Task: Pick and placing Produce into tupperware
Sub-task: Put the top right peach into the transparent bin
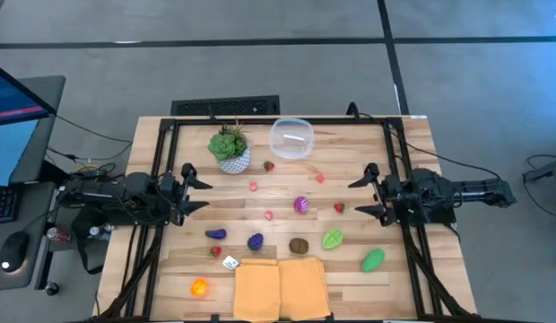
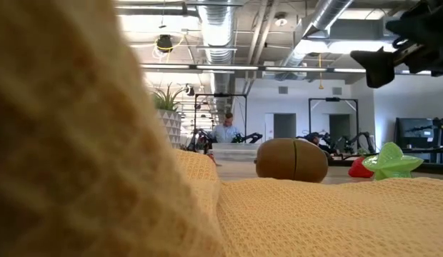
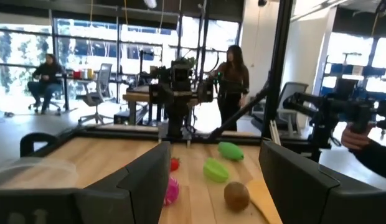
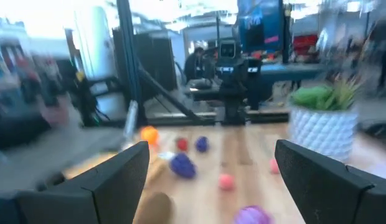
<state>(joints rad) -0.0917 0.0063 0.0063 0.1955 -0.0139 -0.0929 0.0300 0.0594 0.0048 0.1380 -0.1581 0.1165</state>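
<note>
Overhead, table-level and two facing wrist cameras share the table (image 1: pixel 403 161).

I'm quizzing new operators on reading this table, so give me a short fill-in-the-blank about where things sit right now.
1. The tupperware holds ____ produce so far.
2. The plant pot stands directly to the ____ of the tupperware in the high view.
3. The brown piece lies just beyond the far edge of the ____ cloth.
4. Both the left hand and the right hand have their fingers ____.

Missing words: no; left; yellow; open
</note>
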